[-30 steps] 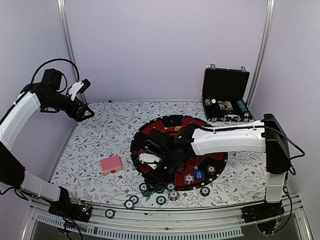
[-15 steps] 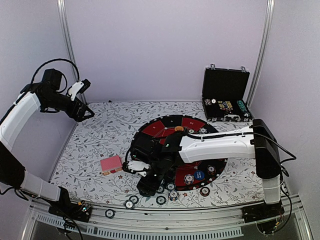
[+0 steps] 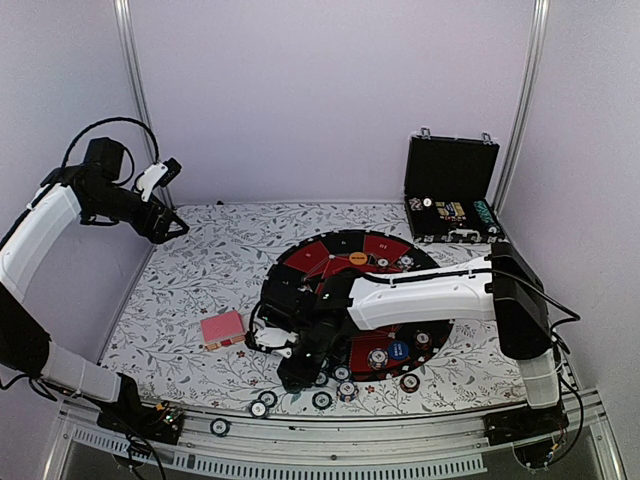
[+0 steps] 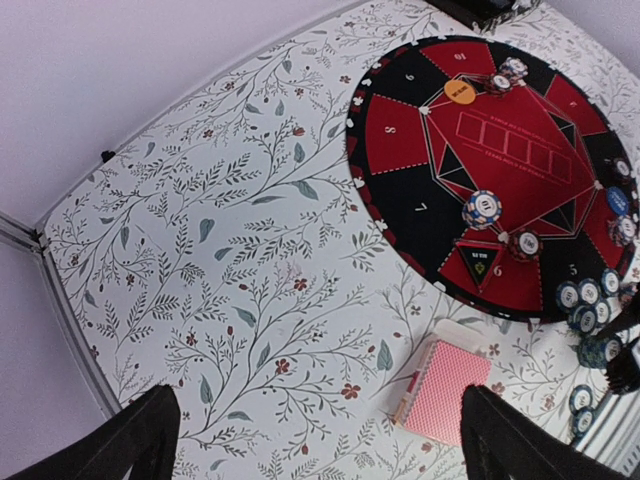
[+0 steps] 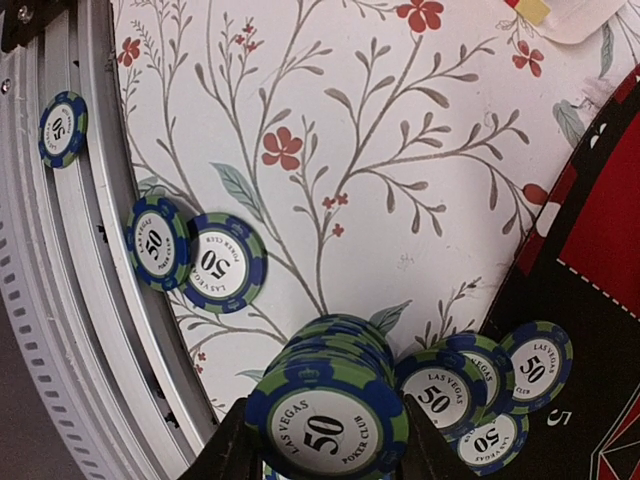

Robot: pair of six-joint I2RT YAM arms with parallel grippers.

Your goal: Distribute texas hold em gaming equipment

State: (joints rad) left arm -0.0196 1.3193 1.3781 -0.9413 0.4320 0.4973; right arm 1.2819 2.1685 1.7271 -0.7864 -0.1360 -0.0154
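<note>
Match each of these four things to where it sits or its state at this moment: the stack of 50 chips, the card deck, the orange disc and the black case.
Things:
1. stack of 50 chips
2. card deck
3. orange disc
4. black case

Places or states:
a. lid open, at the table's far right
b. on the far part of the round mat
c. between the fingers of the right gripper
d. on the floral cloth, left of the mat

Pairs: 1-c, 2-d, 3-b, 4-a
</note>
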